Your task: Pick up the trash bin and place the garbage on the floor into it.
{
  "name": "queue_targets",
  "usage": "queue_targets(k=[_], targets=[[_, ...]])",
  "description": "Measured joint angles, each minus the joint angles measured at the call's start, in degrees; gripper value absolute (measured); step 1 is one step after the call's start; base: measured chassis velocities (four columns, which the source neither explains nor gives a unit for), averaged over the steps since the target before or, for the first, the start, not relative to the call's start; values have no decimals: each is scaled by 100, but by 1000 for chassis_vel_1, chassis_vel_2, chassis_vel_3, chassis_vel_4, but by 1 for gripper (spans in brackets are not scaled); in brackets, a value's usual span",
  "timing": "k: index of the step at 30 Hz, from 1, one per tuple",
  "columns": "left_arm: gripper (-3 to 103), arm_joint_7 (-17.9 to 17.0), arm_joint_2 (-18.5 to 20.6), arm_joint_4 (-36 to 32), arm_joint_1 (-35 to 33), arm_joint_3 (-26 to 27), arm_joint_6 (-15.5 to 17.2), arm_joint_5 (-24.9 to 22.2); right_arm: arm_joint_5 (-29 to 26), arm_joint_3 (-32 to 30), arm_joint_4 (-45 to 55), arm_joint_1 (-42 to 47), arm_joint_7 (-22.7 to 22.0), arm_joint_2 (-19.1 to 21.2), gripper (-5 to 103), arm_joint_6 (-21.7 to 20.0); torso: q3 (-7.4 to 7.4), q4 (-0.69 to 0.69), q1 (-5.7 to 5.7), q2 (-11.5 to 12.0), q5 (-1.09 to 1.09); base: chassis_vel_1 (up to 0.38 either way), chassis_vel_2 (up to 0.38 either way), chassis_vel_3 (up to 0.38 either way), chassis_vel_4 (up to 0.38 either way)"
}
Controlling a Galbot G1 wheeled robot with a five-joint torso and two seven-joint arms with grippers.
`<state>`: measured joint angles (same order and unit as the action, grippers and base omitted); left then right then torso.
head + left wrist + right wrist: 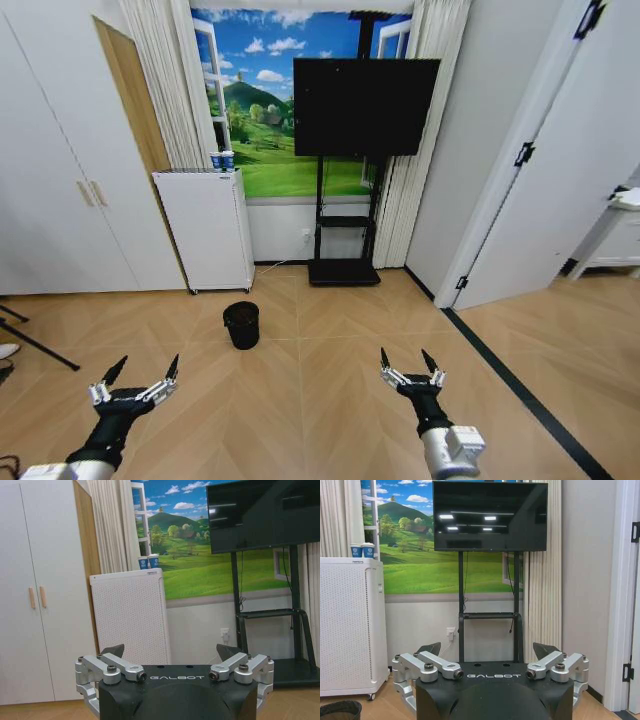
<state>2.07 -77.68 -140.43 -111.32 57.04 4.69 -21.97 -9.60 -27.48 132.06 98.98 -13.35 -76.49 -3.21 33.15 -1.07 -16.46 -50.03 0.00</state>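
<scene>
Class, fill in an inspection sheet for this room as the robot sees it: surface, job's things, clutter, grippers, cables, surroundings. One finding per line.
Surface: light tan herringbone wood floor with a black border strip.
Job's things: small black round mesh trash bin upright on the floor, ahead of both arms; garbage: nothing seen.
Clutter: two blue-white cups on top of the tall white perforated cabinet.
Grippers: left gripper open, low; right gripper open, low; neither holds anything.
Cables: dark cables hang down the black TV stand.
Surroundings: black television, landscape mural, white wardrobe doors, curtains.
</scene>
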Motion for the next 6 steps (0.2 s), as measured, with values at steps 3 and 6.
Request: queue_targets(k=[3, 6], targets=[[100, 0, 0, 0, 0, 0, 0, 0, 0, 0, 0, 1, 0, 0, 100, 0, 0, 0, 0, 0, 0, 0, 0, 0, 0], [100, 0, 0, 0, 0, 0, 0, 0, 0, 0, 0, 0, 0, 0, 100, 0, 0, 0, 0, 0, 0, 0, 0, 0, 0]])
